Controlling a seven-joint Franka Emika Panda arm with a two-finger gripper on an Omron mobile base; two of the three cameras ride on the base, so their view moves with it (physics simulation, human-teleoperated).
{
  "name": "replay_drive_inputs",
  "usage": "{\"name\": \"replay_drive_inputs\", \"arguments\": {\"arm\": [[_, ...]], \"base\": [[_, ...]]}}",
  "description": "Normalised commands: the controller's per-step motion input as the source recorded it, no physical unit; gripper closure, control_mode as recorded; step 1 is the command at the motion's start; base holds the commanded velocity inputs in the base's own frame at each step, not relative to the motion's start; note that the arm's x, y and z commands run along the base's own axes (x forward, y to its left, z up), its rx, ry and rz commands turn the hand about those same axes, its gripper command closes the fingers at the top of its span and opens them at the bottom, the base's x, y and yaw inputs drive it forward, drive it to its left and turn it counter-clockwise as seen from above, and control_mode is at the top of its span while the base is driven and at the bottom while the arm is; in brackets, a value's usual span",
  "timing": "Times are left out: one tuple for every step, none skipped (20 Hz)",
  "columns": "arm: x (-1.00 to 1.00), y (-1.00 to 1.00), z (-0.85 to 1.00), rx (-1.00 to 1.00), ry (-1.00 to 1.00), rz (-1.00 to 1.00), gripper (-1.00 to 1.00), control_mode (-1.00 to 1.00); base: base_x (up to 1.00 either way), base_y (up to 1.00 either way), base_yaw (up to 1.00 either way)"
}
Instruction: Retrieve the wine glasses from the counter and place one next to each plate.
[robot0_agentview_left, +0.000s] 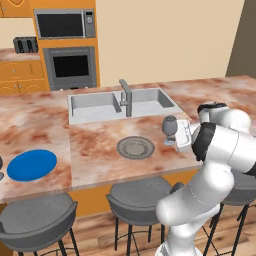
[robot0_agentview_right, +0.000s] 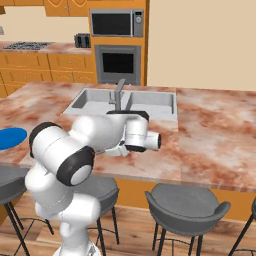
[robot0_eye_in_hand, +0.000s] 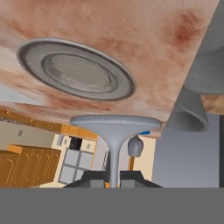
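End effector (robot0_eye_in_hand: 113, 178) clamped on wine glass (robot0_agentview_left: 169, 127)

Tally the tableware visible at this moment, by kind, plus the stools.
Plates: 2, blue plate and grey plate
Wine glasses: 2, held wine glass and far wine glass
Stools: 4, e.g. stool
Total: 8

We've got a reddish marbled counter (robot0_agentview_left: 100, 135) here with a sink (robot0_agentview_left: 95, 106) sunk into the middle toward its far edge. Near the front edge sits a grey ringed plate (robot0_agentview_left: 135, 147), and a bright blue plate (robot0_agentview_left: 32, 165) lies off toward the left end, well apart.
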Motion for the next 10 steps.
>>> {"name": "replay_drive_inputs", "arguments": {"arm": [[0.26, 0.00, -0.14, 0.00, 0.00, 0.04, 1.00, -1.00], [0.23, 0.00, -0.16, 0.00, 0.00, 0.04, 1.00, -1.00], [0.25, 0.00, -0.14, 0.00, 0.00, 0.03, 1.00, -1.00], [0.29, 0.00, -0.13, 0.00, 0.00, 0.03, 1.00, -1.00], [0.29, 0.00, -0.14, 0.00, 0.00, 0.03, 1.00, -1.00], [0.24, 0.00, -0.11, 0.00, 0.00, 0.02, 1.00, -1.00], [0.23, 0.00, -0.11, 0.01, 0.00, 0.01, 1.00, -1.00], [0.24, 0.00, -0.09, 0.01, 0.00, 0.01, 1.00, -1.00], [0.26, -0.01, -0.08, 0.02, 0.00, 0.01, 1.00, -1.00], [0.28, 0.00, -0.12, 0.01, 0.00, 0.01, 1.00, -1.00]], "base": [[0.00, 0.00, 0.00], [0.00, 0.00, 0.00], [0.00, 0.00, 0.00], [0.00, 0.00, 0.00], [0.00, 0.00, 0.00], [0.00, 0.00, 0.00], [0.00, 0.00, 0.00], [0.00, 0.00, 0.00], [0.00, 0.00, 0.00], [0.00, 0.00, 0.00]]}}
